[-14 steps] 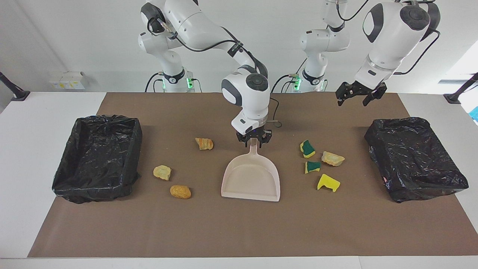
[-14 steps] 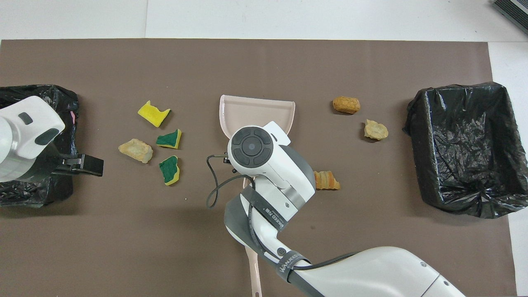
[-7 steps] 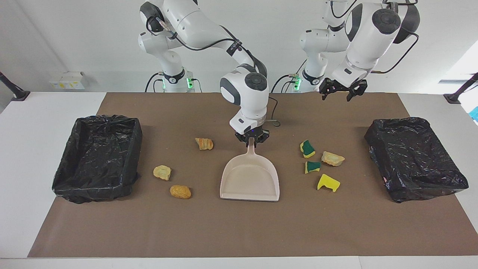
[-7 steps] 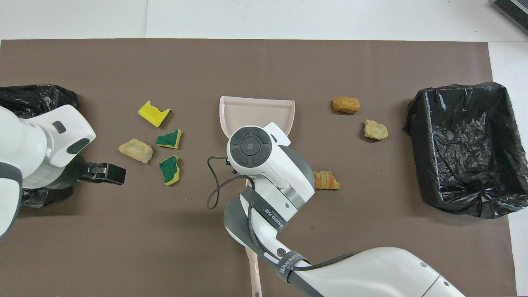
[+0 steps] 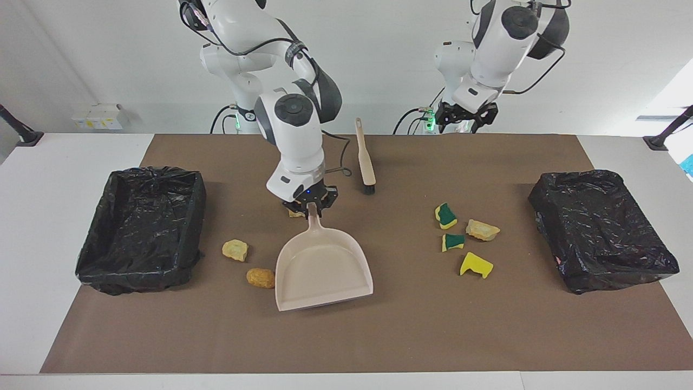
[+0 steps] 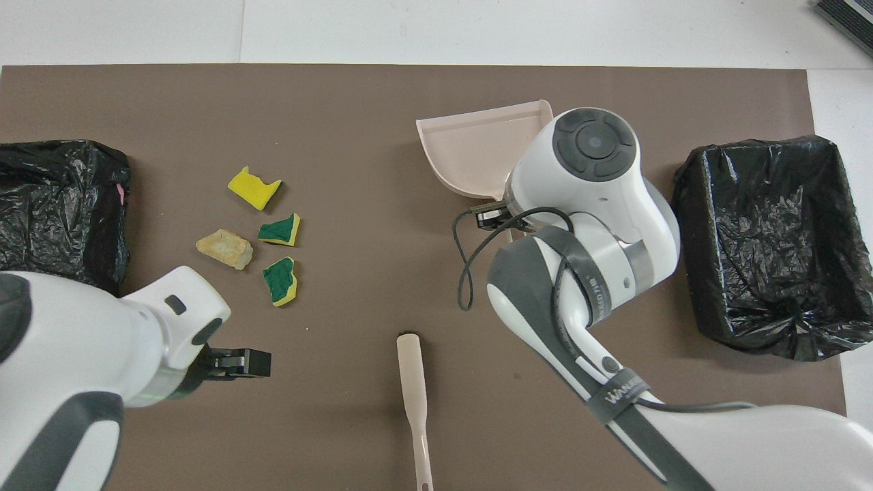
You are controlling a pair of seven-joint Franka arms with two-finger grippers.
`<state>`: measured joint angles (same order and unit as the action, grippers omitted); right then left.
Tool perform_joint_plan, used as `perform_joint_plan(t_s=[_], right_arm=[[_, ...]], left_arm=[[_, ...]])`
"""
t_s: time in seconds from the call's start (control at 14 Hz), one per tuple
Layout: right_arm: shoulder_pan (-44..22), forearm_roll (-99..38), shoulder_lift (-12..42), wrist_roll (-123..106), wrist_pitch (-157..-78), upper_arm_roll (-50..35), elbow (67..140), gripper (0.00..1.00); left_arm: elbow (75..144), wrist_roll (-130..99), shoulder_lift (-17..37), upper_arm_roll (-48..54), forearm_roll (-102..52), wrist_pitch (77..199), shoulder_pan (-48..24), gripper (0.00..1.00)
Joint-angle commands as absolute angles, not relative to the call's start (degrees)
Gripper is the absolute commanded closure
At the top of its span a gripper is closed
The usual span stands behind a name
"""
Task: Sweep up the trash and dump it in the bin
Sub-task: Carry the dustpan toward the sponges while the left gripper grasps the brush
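Trash lies in two groups on the brown mat of the desk (image 5: 346,346). Toward the left arm's end there are two green-and-yellow sponge pieces (image 5: 446,215) (image 5: 452,241), one all-yellow sponge piece (image 5: 476,265) and a pale crusty bread-like chunk (image 5: 482,230), all close together. Toward the right arm's end there are a tan crusty chunk (image 5: 235,250), an orange-brown crusty chunk (image 5: 261,278) and a third crusty chunk (image 5: 295,213), which is mostly hidden under the right gripper.

The right gripper (image 5: 309,205) has its fingers closed on the handle of the beige plastic dustpan (image 5: 322,268). The pan's handle points toward the robots and its wide mouth points away from them. The orange-brown chunk is just beside the pan's side wall, on the side of the right arm's end; I cannot tell if they touch. The sponge pieces are well apart from these fingers.

The left gripper (image 5: 464,115) is up in the air over the mat, well in from the edge nearest the robots, with its fingers spread wide and nothing between them. All trash is well apart from it.

A beige hand brush with dark bristles (image 5: 365,157) lies on the mat between the two arms, nearer to the robots than the dustpan. A bin lined with a black plastic bag (image 5: 142,227) stands at the right arm's end, and a second black-lined bin (image 5: 601,227) at the left arm's end.
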<state>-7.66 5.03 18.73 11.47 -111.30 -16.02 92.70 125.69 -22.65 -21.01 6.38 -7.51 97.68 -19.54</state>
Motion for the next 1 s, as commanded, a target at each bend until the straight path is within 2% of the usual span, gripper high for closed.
perform_joint_plan(t_s=[0.0,0.21,0.43,0.57,0.93], right_arm=[[-4.32,4.13,17.14,-0.39,-109.43,-16.96,93.6,1.0],[-1.59,4.83,16.96,-12.18,-108.11,-16.87,94.3,1.0],[0.78,4.92,16.96,-27.11,-104.25,-16.87,94.22,1.0],[2.45,5.01,16.96,-36.78,-101.97,-16.96,94.22,1.0],[1.68,5.62,16.35,-56.65,-101.07,-16.79,94.48,1.0]], left_arm=[[129.28,-33.97,-22.77,5.45,-9.48,103.69,-29.5,0.0],[129.72,-45.23,-17.95,5.45,-10.55,110.98,-39.95,0.0],[129.81,-55.44,-8.21,5.62,-10.46,121.25,-49.36,0.0],[129.9,-55.46,-3.45,5.71,-10.46,124.18,-50.45,0.0],[135.26,-55.28,-3.69,5.8,-10.46,124.98,-51.77,0.0]])
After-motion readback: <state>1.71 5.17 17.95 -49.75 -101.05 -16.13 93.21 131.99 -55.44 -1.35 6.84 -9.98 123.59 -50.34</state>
